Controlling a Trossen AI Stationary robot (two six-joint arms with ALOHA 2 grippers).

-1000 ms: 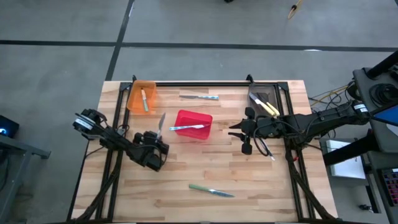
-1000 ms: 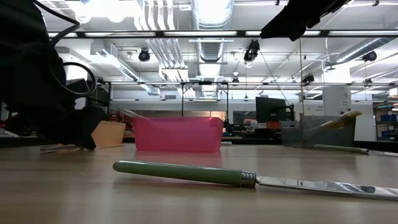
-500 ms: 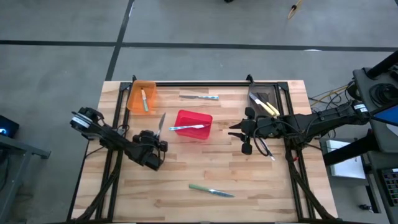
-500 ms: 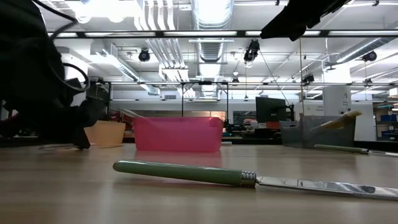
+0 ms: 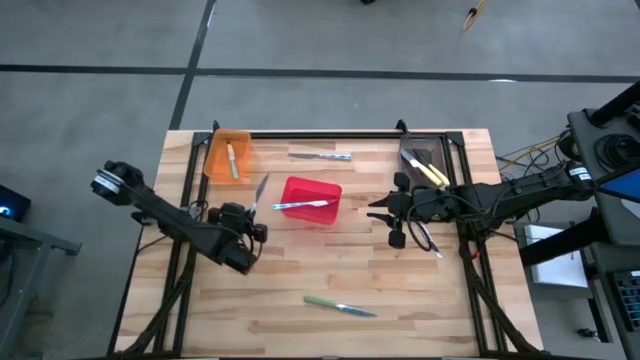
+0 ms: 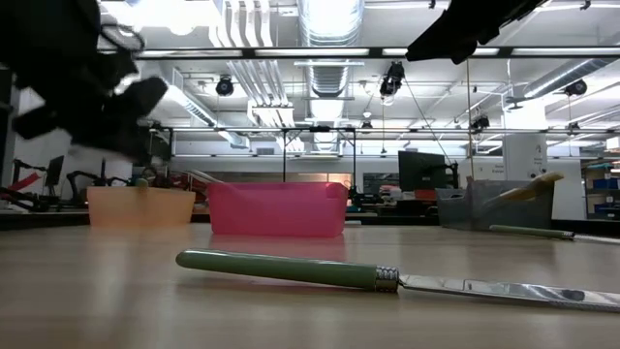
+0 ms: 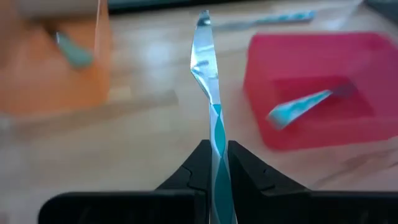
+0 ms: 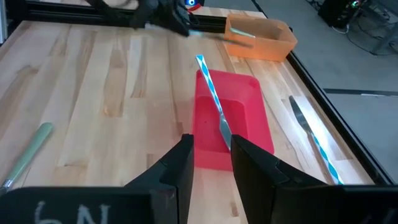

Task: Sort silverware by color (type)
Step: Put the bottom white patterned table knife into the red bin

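A light wooden surface [image 5: 300, 270] carries three bins and scattered silverware. The left gripper [image 7: 216, 163] is clamped on the handle of a blue-handled metal knife [image 7: 210, 99], raised above the surface between a translucent orange plastic bin [image 5: 227, 154] and a red plastic bin [image 5: 310, 201]. The orange bin holds a green-handled utensil [image 5: 232, 160]. A light blue-handled utensil [image 5: 301, 204] lies across the red bin. The right gripper [image 8: 211, 150] hovers just beside the red bin with its fingers apart, holding nothing. A grey bin [image 5: 424, 163] at the far right corner holds yellow-handled utensils [image 5: 430, 173]. Another blue-handled knife [image 5: 320, 155] lies near the far edge. A green-handled knife [image 6: 387, 278] lies alone near the front edge.
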